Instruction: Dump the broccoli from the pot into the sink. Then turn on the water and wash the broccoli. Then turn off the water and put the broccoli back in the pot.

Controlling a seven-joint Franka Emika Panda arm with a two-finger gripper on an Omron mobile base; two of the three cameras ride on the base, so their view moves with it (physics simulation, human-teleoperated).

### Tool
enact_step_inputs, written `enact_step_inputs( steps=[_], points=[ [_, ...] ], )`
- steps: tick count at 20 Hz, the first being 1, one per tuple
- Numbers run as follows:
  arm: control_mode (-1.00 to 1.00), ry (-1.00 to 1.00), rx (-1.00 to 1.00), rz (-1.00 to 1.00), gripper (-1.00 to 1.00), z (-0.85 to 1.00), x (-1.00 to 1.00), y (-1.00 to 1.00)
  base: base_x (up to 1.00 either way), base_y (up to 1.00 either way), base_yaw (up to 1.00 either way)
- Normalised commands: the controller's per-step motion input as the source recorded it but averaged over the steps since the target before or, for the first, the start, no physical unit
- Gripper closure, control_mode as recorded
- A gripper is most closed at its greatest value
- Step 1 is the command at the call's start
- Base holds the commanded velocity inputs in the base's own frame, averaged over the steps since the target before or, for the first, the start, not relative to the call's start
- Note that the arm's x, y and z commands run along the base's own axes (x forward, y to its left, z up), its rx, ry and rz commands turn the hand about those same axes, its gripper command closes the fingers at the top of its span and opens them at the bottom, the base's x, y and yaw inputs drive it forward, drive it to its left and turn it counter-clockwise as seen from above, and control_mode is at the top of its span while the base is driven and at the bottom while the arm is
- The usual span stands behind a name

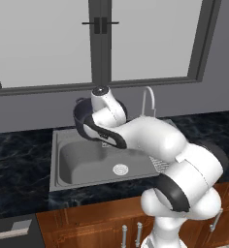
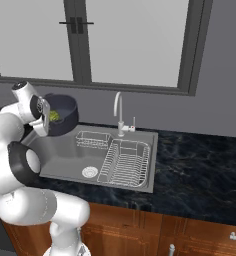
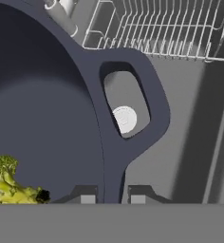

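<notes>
One small yellow-green lumpy broccoli floret (image 3: 7, 185) is all I have in the wide, round, dark blue-grey pot (image 3: 42, 104), and it sits inside, down against the wall, not yet tipped out. I have the two-finger gripper (image 3: 113, 195) clamped on the pot's rim right beside its loop handle (image 3: 133, 111): in the hand view one dark tip sits inside the wall and the other outside, the rim pinched between them.

From the right base view the pot (image 2: 65, 117) hangs tilted above the far left corner of the large grey steel rectangular sink (image 2: 65, 165), its mouth turned toward the camera, and I can make out the green floret (image 2: 54, 116) inside. In the left base view the arm covers most of the pot (image 1: 80, 121); the sink (image 1: 77, 162) lies below with its round white-rimmed drain (image 1: 120, 169). Through the handle loop I look straight down at the drain (image 3: 125, 118), so I judge the pot is over the basin.

The wire dish rack (image 2: 125, 162) fills the right half of the sink, and the thin chrome gooseneck faucet (image 2: 119, 112) stands at the far edge with no stream running.

So I reckon I'm in the first step only: the dump is under way but unfinished. Left to do: tip further, run the water, wash, shut it off, and return the floret to the pot.
</notes>
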Motion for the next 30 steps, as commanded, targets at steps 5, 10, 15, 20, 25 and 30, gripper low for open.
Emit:
enact_step_inputs(
  steps=[5, 10, 15, 20, 25, 30],
  points=[
    [-1.00, 0.00, 0.00, -0.02, 1.00, 0.07, 0.19, -0.28, 0.00, 0.00, 0.00],
    [-1.00, -0.01, 0.00, -0.02, 1.00, 0.03, 0.09, -0.26, 0.00, 0.00, 0.00],
    [-1.00, -0.01, -0.07, -0.03, 1.00, 0.00, 0.00, -0.26, 0.00, 0.00, 0.00],
    [-1.00, -0.04, -0.10, -0.03, 1.00, 0.02, 0.00, -0.25, 0.00, 0.00, 0.00],
    [-1.00, -0.05, -0.10, -0.05, 1.00, 0.00, 0.00, -0.25, 0.00, 0.00, 0.00],
    [-1.00, -0.05, -0.09, -0.04, 1.00, 0.18, 0.00, -0.22, 0.00, 0.00, 0.00]
  ],
)
